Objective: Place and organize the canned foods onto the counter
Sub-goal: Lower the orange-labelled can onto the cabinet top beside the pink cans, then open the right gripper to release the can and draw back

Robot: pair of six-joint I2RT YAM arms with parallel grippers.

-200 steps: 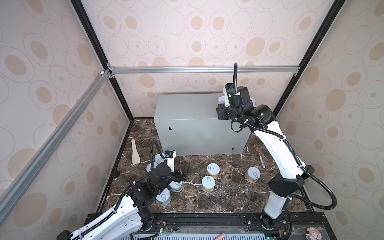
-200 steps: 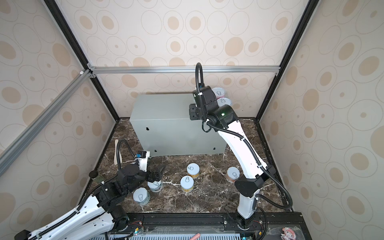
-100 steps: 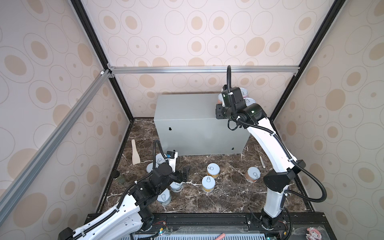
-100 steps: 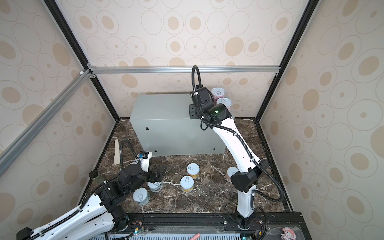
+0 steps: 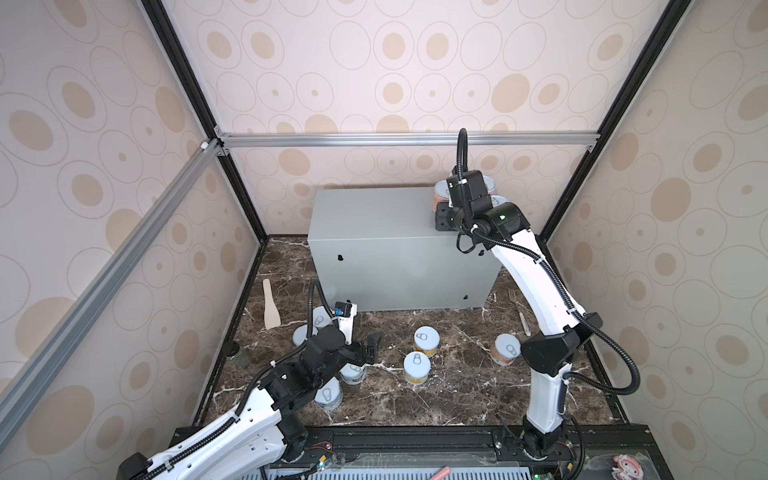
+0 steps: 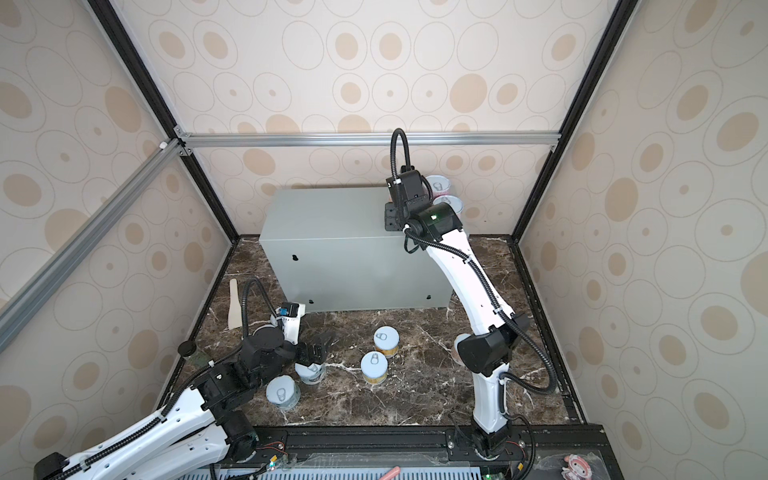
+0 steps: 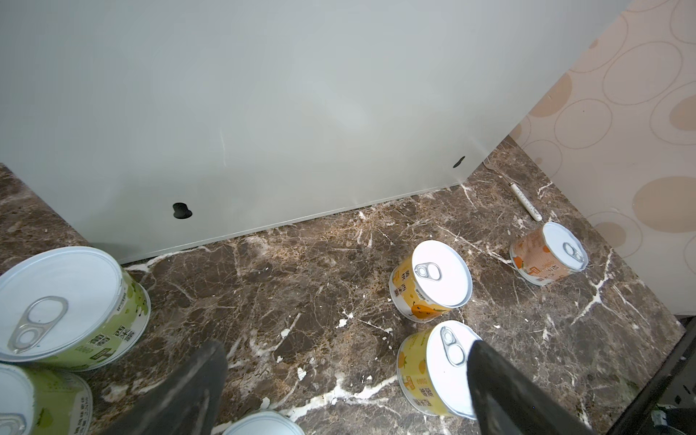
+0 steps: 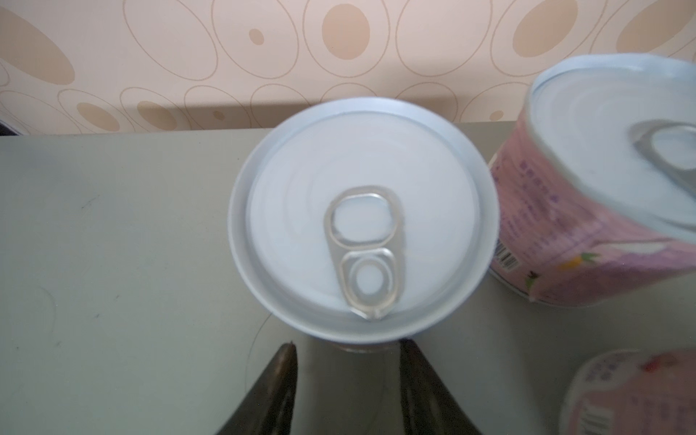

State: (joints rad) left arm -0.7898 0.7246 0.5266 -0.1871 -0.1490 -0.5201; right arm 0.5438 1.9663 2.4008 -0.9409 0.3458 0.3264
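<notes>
Canned foods (image 7: 431,278) (short silver-lidded cylinders) are likely handling rigid, weighty, slick; right gripper (image 8: 348,350) is part open at the wall of an orange-labelled can (image 8: 361,218), left gripper (image 7: 346,350) hanging spread.

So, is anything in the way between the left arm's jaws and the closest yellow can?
No, nothing visible. The left gripper hangs low with its jaws open, and the closest yellow can stands upright close by one jaw. Only bare marble floor shows between them.
</notes>
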